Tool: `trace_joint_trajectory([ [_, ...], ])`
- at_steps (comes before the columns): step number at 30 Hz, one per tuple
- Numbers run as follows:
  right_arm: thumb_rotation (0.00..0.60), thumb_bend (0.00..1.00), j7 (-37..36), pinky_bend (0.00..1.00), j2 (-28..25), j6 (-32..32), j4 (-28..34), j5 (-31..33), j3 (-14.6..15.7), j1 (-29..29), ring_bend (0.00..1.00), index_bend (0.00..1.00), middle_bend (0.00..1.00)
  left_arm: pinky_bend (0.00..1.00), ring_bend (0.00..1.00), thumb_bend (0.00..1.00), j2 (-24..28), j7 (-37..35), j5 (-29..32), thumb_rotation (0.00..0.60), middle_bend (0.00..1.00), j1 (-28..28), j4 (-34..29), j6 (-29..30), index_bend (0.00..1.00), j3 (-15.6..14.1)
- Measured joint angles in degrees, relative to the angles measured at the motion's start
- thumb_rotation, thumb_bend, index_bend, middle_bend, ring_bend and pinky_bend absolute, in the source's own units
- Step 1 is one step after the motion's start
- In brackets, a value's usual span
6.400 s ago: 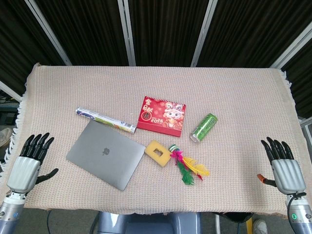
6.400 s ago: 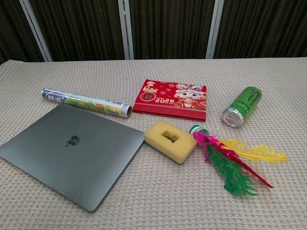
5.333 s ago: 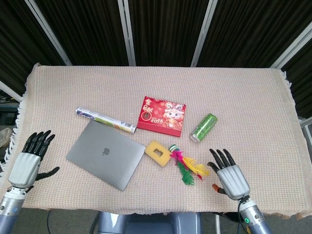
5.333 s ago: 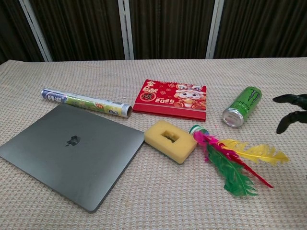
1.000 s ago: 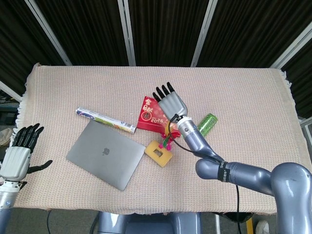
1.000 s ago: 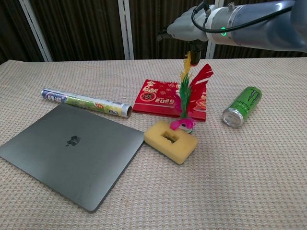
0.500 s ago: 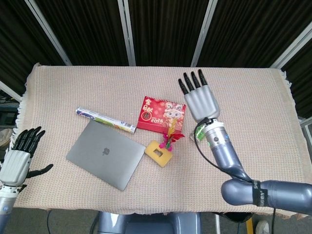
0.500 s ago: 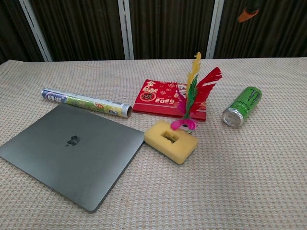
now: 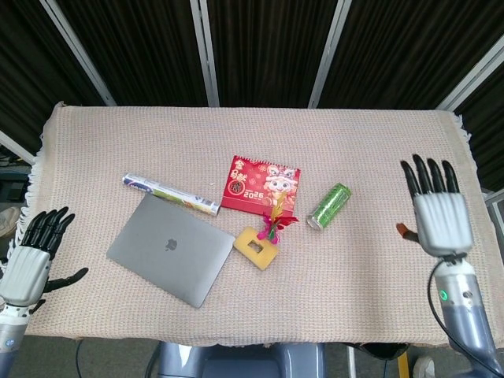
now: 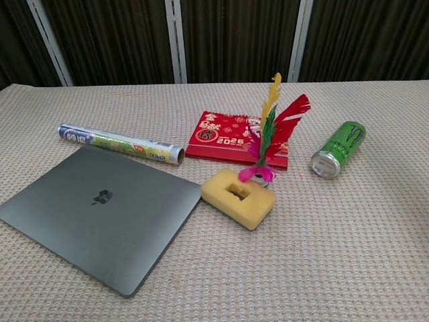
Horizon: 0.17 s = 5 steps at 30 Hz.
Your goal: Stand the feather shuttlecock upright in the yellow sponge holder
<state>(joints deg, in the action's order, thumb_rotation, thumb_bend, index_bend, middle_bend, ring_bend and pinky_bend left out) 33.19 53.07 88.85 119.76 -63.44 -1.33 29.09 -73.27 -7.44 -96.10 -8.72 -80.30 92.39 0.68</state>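
Note:
The feather shuttlecock (image 10: 270, 134) stands upright with its base at the far right corner of the yellow sponge holder (image 10: 238, 197), its yellow, green, red and pink feathers pointing up. In the head view the shuttlecock (image 9: 273, 219) rises from the holder (image 9: 255, 246) near the table's middle. My right hand (image 9: 438, 211) hovers far to the right, fingers spread, holding nothing. My left hand (image 9: 30, 258) is at the table's near left edge, fingers apart and empty. Neither hand shows in the chest view.
A grey laptop (image 9: 171, 249) lies closed left of the holder. A foil roll (image 9: 169, 194) lies behind it. A red 2026 calendar (image 9: 261, 186) sits behind the holder, and a green can (image 9: 327, 205) lies on its side to the right.
My right hand has let go of the shuttlecock and drawn back to the right side of the table. The shuttlecock stays standing at the holder. The left hand has barely moved.

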Motion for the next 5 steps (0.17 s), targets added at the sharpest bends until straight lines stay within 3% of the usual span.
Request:
trace_joint_trajectory([
  [5, 0.600, 0.09, -10.1, 0.00, 5.7, 5.3, -10.7, -12.2, 8.0, -10.6, 0.00, 0.00, 0.00, 0.00, 0.00, 0.06, -1.2, 0.1, -1.5, 0.600, 0.00, 0.4, 0.9, 2.6, 0.00, 0.0],
])
